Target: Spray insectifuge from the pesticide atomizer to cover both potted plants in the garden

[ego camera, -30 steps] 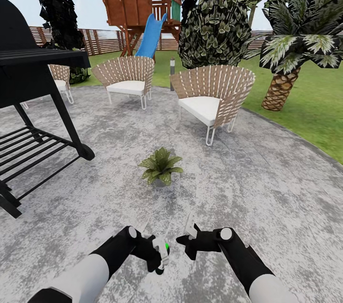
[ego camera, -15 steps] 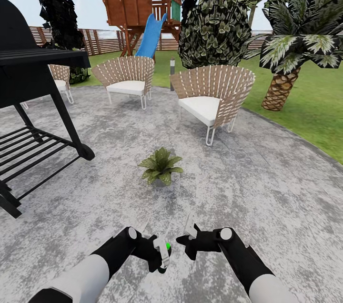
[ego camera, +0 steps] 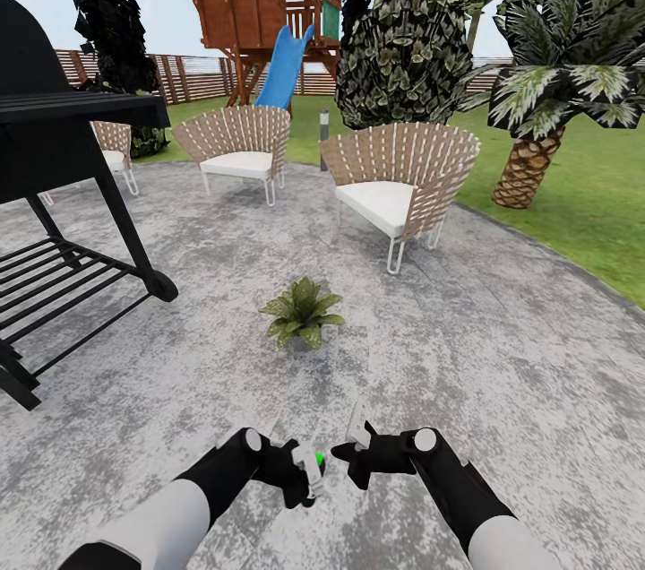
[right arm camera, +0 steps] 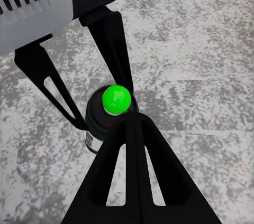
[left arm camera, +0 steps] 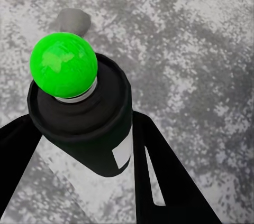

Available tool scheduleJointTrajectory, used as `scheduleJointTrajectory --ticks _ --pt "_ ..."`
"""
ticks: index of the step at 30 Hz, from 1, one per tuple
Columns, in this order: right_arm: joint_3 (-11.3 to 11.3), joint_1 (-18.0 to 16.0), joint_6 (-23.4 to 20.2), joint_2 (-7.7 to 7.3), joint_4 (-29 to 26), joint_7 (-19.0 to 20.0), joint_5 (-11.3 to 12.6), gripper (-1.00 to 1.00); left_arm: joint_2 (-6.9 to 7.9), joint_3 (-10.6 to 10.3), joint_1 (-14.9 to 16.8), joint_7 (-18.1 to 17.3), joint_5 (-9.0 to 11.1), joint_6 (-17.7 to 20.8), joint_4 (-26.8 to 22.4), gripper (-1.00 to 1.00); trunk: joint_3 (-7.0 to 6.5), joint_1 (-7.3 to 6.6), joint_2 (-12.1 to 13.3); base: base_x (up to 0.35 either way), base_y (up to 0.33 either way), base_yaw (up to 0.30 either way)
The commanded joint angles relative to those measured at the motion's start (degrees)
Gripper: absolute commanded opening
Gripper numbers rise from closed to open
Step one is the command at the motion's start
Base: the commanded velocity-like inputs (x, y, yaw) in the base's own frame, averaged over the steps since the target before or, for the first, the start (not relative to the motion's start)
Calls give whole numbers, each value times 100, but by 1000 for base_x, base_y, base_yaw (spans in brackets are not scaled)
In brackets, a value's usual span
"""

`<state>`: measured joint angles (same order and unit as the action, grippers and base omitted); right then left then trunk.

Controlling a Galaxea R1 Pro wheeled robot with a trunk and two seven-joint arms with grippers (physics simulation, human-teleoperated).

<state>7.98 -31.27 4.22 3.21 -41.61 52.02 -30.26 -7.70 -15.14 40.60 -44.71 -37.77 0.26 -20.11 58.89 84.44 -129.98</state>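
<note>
Both sets of fingers: left (ego camera: 309,473) pinching atomizer (left arm camera: 79,113), right (ego camera: 348,449) state unclear, tips hidden.

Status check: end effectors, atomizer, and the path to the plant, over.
Left end effector shut on the pesticide atomizer, held low over the patio. Right end effector beside it, state unclear. One potted plant ahead, nothing between.
</note>
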Motion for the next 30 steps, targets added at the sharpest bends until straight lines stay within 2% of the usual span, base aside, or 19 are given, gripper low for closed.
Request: scheduleJointTrajectory --ticks 1,15,20,30 --pt "-7 -2 44 3 -5 9 -59 -100 -5 2 1 -21 -37 2 -11 -100 5 -1 -2 0 0 0" --pt "-7 -2 44 0 -5 6 -61 -100 -50 2 1 -28 -22 1 -19 -100 5 -1 -2 0 0 0" --pt "-7 -2 44 -5 2 9 -60 -100 -51 2 1 -44 180 -15 -20 -100 5 -1 -2 0 0 0" --pt "-7 -2 44 -5 3 4 -68 -100 -74 2 1 -80 216 -107 -9 -100 5 -1 -2 0 0 0"
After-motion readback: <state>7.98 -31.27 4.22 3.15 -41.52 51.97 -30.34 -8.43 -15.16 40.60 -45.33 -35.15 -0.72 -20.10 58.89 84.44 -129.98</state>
